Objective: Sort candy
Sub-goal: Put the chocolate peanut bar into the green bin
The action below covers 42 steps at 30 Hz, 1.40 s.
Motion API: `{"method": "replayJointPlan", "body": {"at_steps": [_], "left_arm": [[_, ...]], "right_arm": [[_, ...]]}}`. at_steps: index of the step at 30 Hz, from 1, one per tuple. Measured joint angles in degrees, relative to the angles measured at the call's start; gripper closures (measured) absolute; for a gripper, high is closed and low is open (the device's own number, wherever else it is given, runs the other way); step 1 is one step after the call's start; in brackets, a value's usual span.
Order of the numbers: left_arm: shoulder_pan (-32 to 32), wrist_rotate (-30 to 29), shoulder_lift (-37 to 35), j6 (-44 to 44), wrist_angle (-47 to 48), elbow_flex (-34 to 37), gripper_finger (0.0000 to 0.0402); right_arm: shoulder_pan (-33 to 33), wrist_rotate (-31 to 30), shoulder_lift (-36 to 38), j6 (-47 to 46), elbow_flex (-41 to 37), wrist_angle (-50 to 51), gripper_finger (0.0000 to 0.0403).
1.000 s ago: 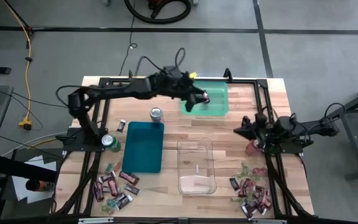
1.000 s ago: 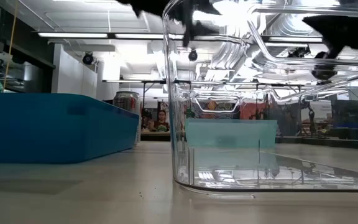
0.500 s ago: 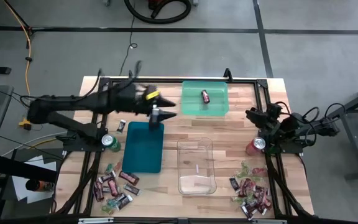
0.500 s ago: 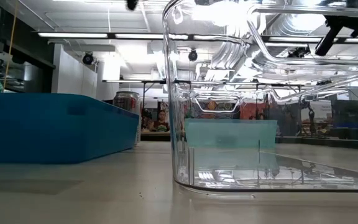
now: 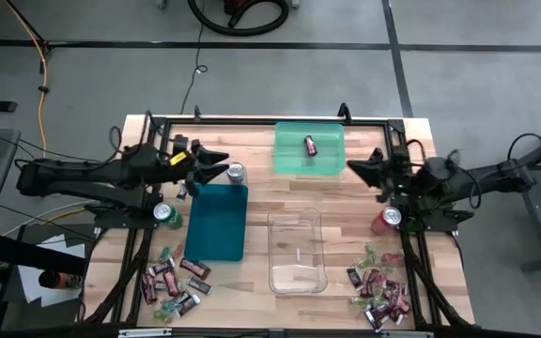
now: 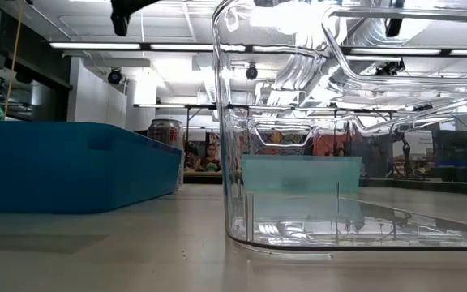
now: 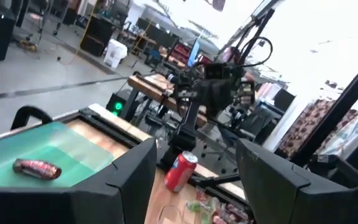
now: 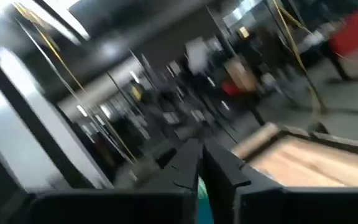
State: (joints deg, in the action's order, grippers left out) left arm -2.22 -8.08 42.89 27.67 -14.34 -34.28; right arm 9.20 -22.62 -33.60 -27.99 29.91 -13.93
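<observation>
Three containers are seen on the wooden table [image 5: 346, 197]. A green tray [image 5: 294, 160] is placed at the far edge, and one dark red candy bar [image 5: 310, 145] is lying inside it, alone. The same candy bar is also visible in the left wrist view, resting on the green tray floor. A blue bin [image 5: 217, 221] is placed left of the centre, and nothing can be seen inside it from above. A clear plastic box [image 5: 297, 250] is placed near the centre, toward the front edge; no candy is seen in it.

Except for one bar near the green can, the remaining candy is kept in two loose piles on the table: the left pile [image 5: 172, 281] at the front left corner and the right pile [image 5: 379, 286] at the front right corner.

The left gripper [image 5: 216, 170] is held above the table just beside a silver can [image 5: 236, 172], with its fingers half open and nothing between them. The right gripper [image 5: 357, 169] is held above the table's right side, near a red can [image 5: 389, 218]; its fingers are almost closed, and nothing is seen in them. A green can [image 5: 166, 214] is standing left of the blue bin.
</observation>
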Motion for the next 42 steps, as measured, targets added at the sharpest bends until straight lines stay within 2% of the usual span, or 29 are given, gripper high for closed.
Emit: {"method": "replayJointPlan", "body": {"at_steps": [7, 14, 18, 25, 28, 35, 42], "left_arm": [[0.0, 0.0, -2.9, -1.8, 1.6, 0.0, 0.0196], [0.0, 0.0, -3.0, -1.8, 3.0, 0.0, 0.0196], [0.0, 0.0, -2.9, -1.8, 3.1, 0.0, 0.0196], [0.0, 0.0, -2.9, -1.8, 3.0, 0.0, 0.0196], [0.0, 0.0, -2.9, -1.7, 3.0, 0.0, 0.0196], [0.0, 0.0, -2.9, -1.3, 3.0, 0.0, 0.0196], [0.0, 0.0, -2.9, -1.3, 2.9, 0.0, 0.0196]], "right_arm": [[-1.4, -1.6, -10.2, -4.3, 14.8, 22.1, 0.0282], [-1.8, 1.8, -15.1, -4.6, 25.0, 36.7, 0.0217], [-1.8, 3.1, -16.5, -4.5, 27.6, 39.4, 0.0209], [-1.8, 4.6, -16.8, -4.6, 27.5, 40.8, 0.0208], [-1.8, 7.2, -16.7, -6.3, 27.5, 42.4, 0.0208], [0.1, 24.6, -17.6, -24.9, 27.4, 52.3, 0.0208], [13.4, 29.9, -24.1, -43.0, 27.4, 62.3, 0.0208]]}}
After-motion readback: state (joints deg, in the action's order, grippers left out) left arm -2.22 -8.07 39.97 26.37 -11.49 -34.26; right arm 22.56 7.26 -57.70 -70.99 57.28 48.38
